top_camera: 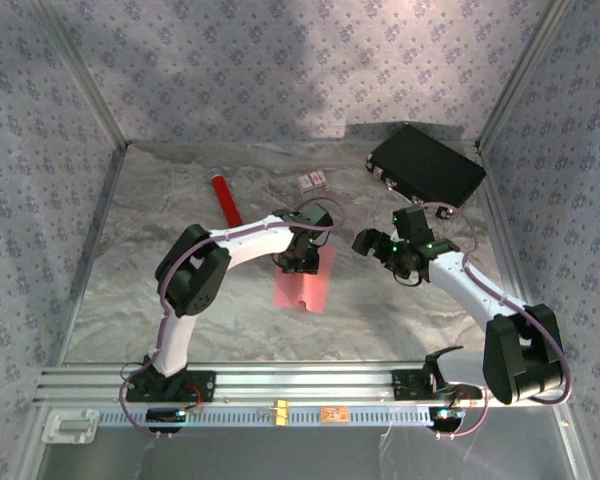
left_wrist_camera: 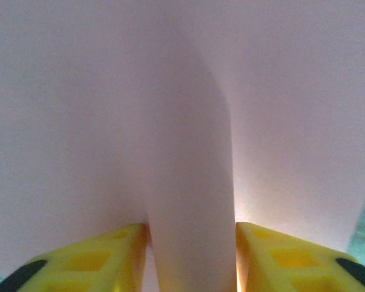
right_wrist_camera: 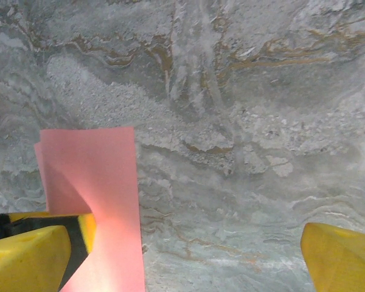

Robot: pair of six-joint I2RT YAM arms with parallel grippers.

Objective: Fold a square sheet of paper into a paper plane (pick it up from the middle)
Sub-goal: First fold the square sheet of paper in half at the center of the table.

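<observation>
The square sheet of paper [left_wrist_camera: 79, 121] (close, blurred) overruns the top edge; the card [top_camera: 312, 181] looks unreadably small.

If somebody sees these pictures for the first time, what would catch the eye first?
The pink-red square sheet of paper, bright in the middle of the grey marbled table. The left pincer presses on it, and a ridge of paper bulges between its yellow fingers. The right pincer hangs open just to its right.

White-black arms [top_camera: 250, 238] (cables [top_camera: 564, 350] purplish, perhaps)
</observation>
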